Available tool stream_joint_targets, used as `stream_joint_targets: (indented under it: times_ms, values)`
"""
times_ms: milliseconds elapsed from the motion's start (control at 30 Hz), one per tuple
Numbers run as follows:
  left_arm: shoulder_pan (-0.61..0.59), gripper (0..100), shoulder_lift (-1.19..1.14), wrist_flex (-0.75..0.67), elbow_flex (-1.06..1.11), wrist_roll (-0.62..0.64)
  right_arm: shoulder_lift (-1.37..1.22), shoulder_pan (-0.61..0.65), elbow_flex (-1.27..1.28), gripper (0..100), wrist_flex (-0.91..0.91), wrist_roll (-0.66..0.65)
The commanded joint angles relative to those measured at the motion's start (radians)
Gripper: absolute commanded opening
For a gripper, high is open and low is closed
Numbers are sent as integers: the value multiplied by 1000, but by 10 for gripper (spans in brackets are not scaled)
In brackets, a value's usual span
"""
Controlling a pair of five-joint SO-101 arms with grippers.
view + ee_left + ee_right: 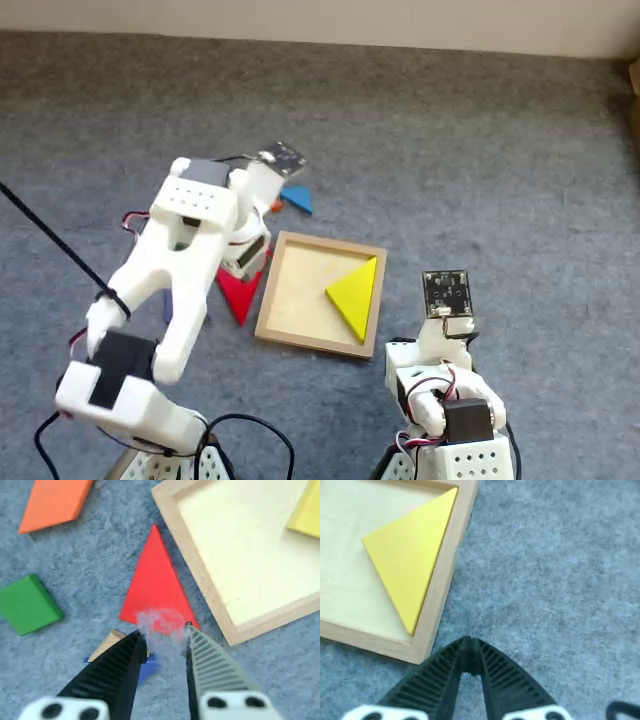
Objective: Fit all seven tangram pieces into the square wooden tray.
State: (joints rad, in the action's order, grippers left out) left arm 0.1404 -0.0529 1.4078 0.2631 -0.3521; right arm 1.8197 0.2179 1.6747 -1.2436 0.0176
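The left gripper [164, 631] stands open. Its tips straddle the near edge of the flat red wooden triangle [155, 587], apparently lined up for a pick. That piece lies on carpet just beside the square wooden tray [204, 580]. A large yellow wooden triangle [407, 555] sits tucked into a tray corner, leaving room for the others. The right gripper [470, 655] is closed on nothing, parked off the tray's corner, likely to stay clear.

Yellow triangle [409, 550] in the tray [439, 605] corner, right hand [470, 644] seemingly closed over grey carpet [560, 570] beside it
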Motion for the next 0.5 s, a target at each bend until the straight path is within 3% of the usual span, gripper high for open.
stream_joint_targets:
  times_ms: [0,133,333,467]
  values:
    - [44,133,93,6,12,12,16,-8,150,15,-7,5]
    - [-10,147,102,5,15,12,16,-8,150,15,-7,5]
    - [-156,303,18,0,13,106,16,-8,150,15,-7,5]
    - [-191,312,-93,-81,13,104,16,-8,150,15,-7,5]
